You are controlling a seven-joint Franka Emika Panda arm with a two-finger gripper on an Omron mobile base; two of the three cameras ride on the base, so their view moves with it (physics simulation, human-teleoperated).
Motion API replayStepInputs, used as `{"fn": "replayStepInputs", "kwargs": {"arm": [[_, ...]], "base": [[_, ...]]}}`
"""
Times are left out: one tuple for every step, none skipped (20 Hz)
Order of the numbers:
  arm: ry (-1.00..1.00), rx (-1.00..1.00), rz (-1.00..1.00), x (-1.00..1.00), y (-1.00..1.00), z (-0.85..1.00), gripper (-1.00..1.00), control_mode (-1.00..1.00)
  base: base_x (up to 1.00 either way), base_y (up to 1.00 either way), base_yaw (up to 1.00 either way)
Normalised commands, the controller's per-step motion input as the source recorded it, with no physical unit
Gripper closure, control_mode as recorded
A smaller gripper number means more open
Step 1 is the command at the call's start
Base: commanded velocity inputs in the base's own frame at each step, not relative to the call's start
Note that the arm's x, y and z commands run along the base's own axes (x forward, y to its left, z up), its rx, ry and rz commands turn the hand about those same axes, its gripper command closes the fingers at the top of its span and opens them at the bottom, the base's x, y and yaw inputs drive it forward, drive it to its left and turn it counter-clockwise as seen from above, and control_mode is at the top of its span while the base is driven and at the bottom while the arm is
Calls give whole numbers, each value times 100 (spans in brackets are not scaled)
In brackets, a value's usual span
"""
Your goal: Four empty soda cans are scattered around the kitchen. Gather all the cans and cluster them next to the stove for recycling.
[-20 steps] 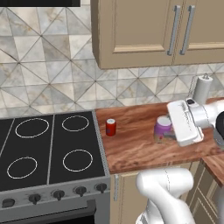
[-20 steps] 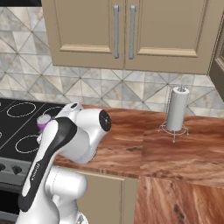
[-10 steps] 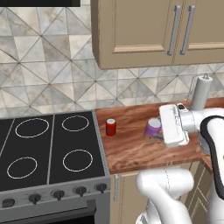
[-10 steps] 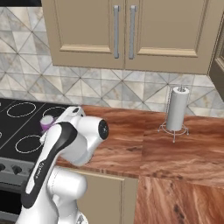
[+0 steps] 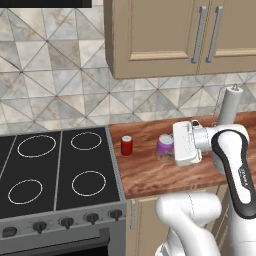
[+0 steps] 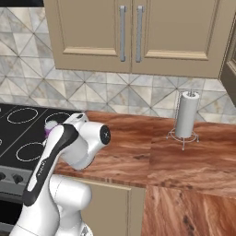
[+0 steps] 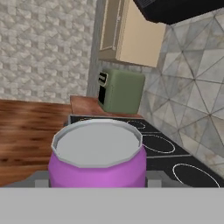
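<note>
We are carrying the purple can (image 5: 164,146) leftward along the table (image 5: 150,172), closer to the stove (image 5: 55,170) than a second ago. Our pincer (image 5: 167,150) is grasping the can from its right side, holding it upright high above the wood. In the hand view the can's silver top (image 7: 97,142) is sitting between the fingertips. A red can (image 5: 126,145) is standing on the table just beside the stove's right edge, apart from ours. A paper-towel roll (image 6: 186,120) is standing farther right.
</note>
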Motion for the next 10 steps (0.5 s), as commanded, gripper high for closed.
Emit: {"fn": "replayStepInputs", "kwargs": {"arm": [[2,0,0,34,0,-26,100,-100],[1,0,0,32,0,-28,100,-100],[0,0,0,31,0,-28,100,-100],[0,0,0,32,0,-28,100,-100],[0,0,0,33,0,-28,100,-100],[0,0,0,35,0,-27,100,-100],[0,0,0,36,0,-26,100,-100],[0,0,0,35,0,-26,100,-100],[0,0,0,35,0,-26,100,-100],[0,0,0,33,0,-25,100,-100]], "base": [[0,0,0],[0,0,0],[0,0,0],[0,0,0],[0,0,0],[0,0,0],[0,0,0],[0,0,0],[0,0,0],[0,0,0]]}}
